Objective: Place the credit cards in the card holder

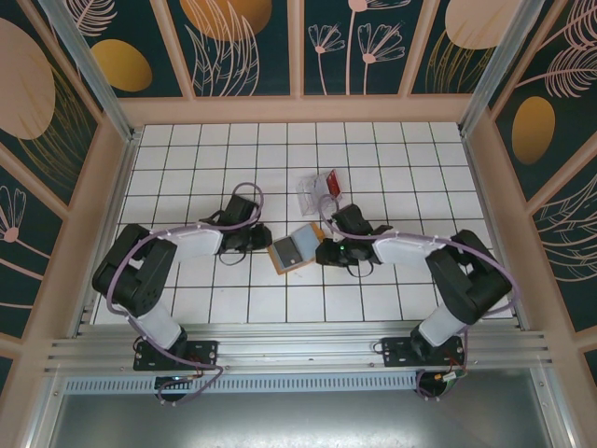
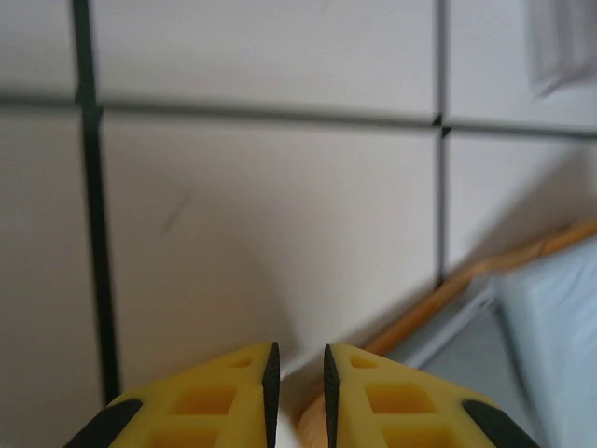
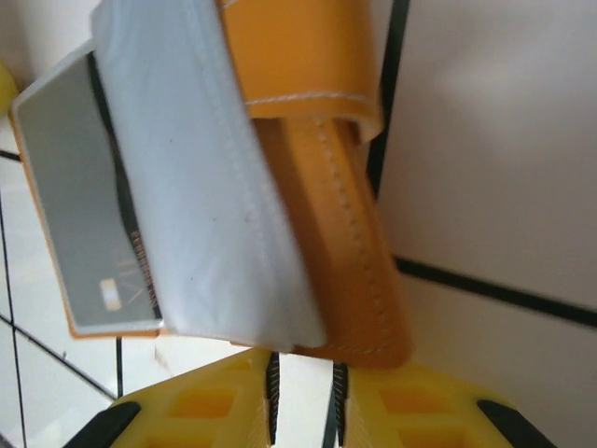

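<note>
The orange card holder (image 1: 297,250) lies open on the tiled table between both grippers, grey lining up. A grey card (image 3: 79,224) with a small chip sits in its lining pocket. My left gripper (image 1: 265,241) is at the holder's left edge; its jaws stand a narrow slit apart with the holder's orange edge (image 2: 315,422) in the slit. My right gripper (image 3: 303,378) is at the holder's right side, jaws slightly apart with only white table between them, the holder's stitched orange cover (image 3: 326,233) just past the tips. A red credit card (image 1: 332,182) lies farther back.
A clear plastic case (image 1: 309,193) lies behind the holder, with the red card at its right end. Wooden walls enclose the tiled table (image 1: 187,159) on three sides. Open tiles spread to the back left and back right.
</note>
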You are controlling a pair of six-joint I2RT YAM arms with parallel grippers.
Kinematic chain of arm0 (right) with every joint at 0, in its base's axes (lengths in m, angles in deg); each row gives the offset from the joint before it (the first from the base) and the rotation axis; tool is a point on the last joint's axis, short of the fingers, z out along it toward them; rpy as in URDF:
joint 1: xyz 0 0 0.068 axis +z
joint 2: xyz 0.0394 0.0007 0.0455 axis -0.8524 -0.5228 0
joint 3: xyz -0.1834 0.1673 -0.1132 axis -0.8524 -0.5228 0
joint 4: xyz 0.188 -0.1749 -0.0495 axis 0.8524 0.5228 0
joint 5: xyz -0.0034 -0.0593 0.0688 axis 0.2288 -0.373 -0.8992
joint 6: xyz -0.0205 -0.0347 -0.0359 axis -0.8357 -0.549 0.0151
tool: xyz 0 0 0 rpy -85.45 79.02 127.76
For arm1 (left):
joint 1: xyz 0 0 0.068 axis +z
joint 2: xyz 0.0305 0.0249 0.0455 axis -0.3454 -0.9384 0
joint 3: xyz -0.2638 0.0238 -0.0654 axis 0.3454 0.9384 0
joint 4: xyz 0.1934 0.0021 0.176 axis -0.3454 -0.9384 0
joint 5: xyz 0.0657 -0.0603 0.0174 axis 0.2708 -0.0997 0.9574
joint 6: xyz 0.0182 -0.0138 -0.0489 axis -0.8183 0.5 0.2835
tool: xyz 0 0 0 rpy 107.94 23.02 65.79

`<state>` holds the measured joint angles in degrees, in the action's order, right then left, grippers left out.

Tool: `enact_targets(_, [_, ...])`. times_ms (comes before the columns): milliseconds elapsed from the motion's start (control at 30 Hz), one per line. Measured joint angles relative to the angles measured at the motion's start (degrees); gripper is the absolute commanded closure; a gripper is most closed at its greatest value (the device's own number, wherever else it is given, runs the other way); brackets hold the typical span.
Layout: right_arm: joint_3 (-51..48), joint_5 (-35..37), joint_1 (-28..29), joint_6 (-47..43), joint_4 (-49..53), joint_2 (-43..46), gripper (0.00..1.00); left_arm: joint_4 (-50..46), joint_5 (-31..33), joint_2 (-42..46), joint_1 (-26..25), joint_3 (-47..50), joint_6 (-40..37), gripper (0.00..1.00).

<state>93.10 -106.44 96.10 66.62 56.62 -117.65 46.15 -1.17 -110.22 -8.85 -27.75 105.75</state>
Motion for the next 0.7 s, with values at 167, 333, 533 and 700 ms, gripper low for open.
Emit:
enact_targets(167, [7.82,1.31,1.44,-1.38,-0.44,-7.39,0.74,1.53,-0.20,5.62,-1.92,6.36,1.49,0.76])
enact_targets(333, [17.09,3.41,2.12,-4.37,-0.17,-14.75,0.74,1.95,0.46,9.70,-4.24,10.38,4.66,0.76])
enact_targets(533, [25.97,1.77,3.06,-7.93,1.16,-20.50,0.74,2.05,-1.27,11.28,-10.84,11.43,9.38,0.76])
enact_targets(700, [33.33,-1.70,4.00,-11.76,4.55,-24.79,0.74,3.43,-1.97,11.28,-14.01,11.41,12.33,0.76])
